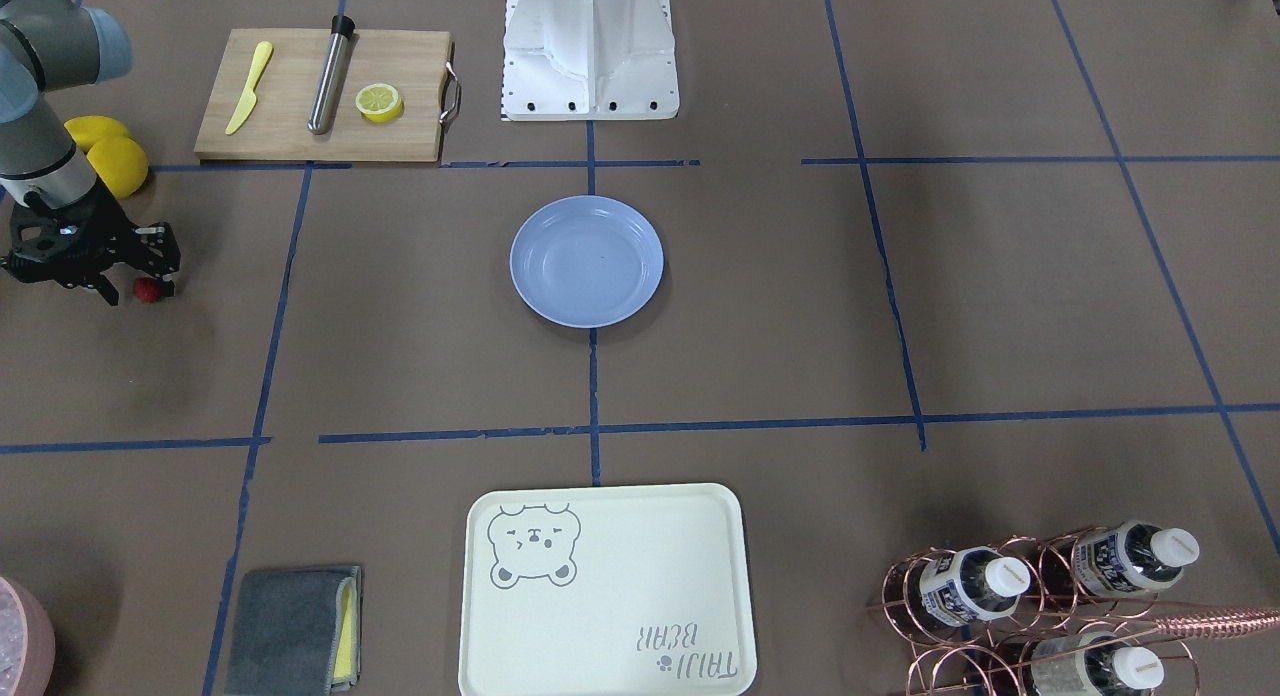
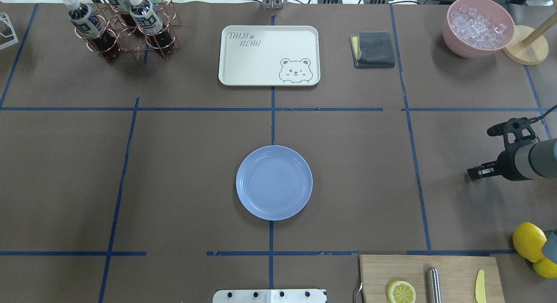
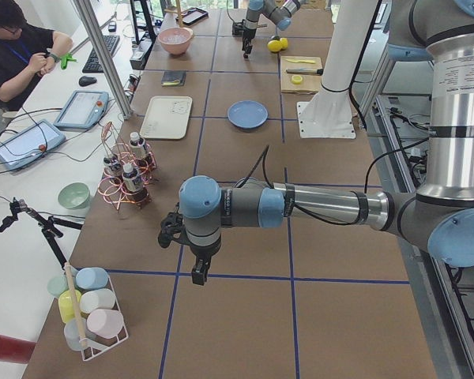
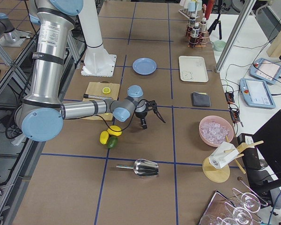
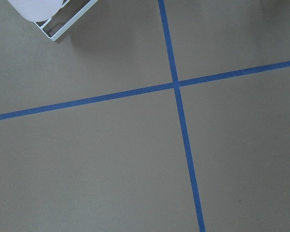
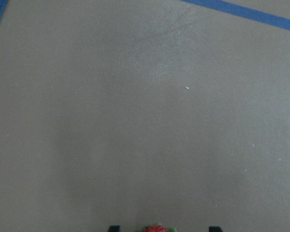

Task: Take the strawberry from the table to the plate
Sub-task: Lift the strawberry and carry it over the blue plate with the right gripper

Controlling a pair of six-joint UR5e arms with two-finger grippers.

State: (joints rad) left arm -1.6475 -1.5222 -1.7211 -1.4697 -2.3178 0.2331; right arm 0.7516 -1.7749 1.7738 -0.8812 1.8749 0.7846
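The strawberry (image 1: 148, 290) is a tiny dark-red berry lying on the brown table (image 1: 420, 356), far to the robot's right of the plate. My right gripper (image 1: 135, 286) points down around it and is open. In the right wrist view the strawberry (image 6: 157, 228) shows at the bottom edge between two fingertips (image 6: 115, 228) that stand apart from it. From overhead the right gripper (image 2: 483, 170) hides the berry. The light-blue plate (image 1: 587, 261) (image 2: 274, 182) sits bare at the table's middle. My left gripper (image 3: 199, 272) hangs over taped table far from both; I cannot tell its state.
Two lemons (image 1: 110, 151) lie just behind the right arm. A cutting board (image 1: 320, 96) carries a lemon half, a yellow knife and a metal rod. A bear-print tray (image 1: 605, 591), grey cloth (image 1: 290, 631), bottle rack (image 1: 1040, 606) and ice bowl (image 2: 478, 26) line the far side.
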